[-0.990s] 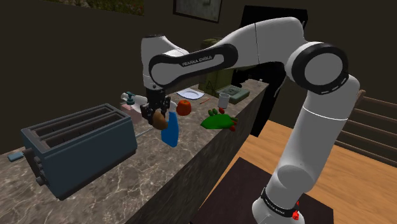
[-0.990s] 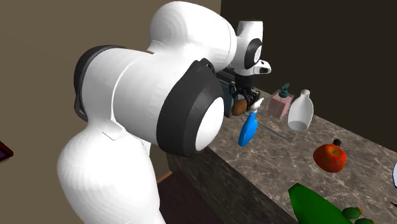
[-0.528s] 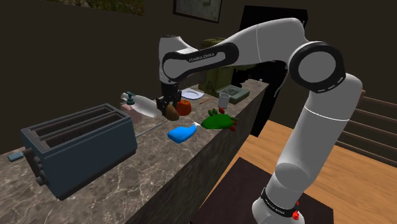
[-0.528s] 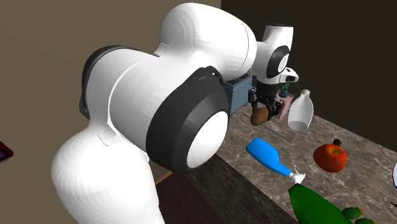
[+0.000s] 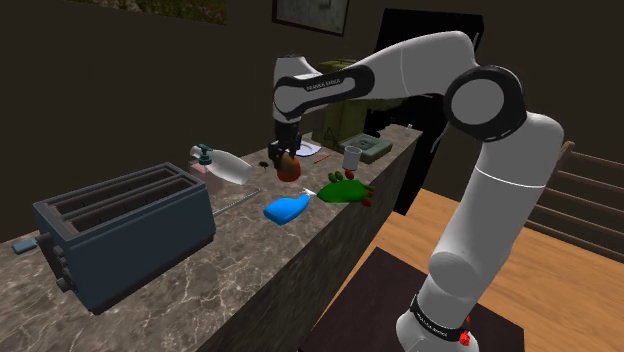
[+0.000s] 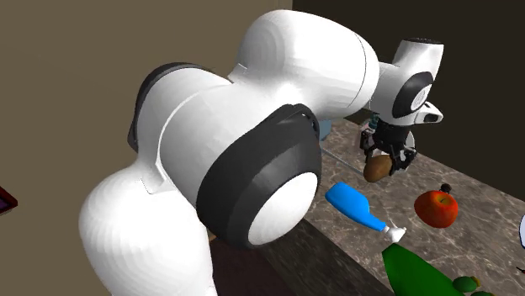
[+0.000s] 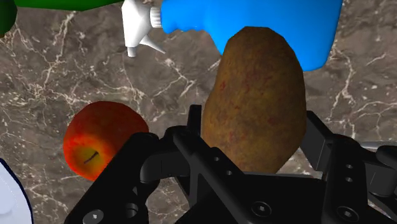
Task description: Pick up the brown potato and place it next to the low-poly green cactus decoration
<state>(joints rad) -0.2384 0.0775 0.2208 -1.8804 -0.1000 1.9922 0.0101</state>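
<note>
Wrist view: jaws clasp potato above veined counter.

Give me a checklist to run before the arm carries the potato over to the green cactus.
1. Grip: potato clasped between the fingers of the gripper: ok.
2. Lift: potato hangs above the marble counter, not touching it: ok.
3. Target: green cactus in sight near the counter's edge: ok.
4. Path: blue spray bottle lies on its side between gripper and cactus, nozzle towards the cactus: not ok; probably pass above it.
5. Neighbour: red apple sits apart from the potato: ok.
6. Free spot beside the cactus: cannot tell.
</note>
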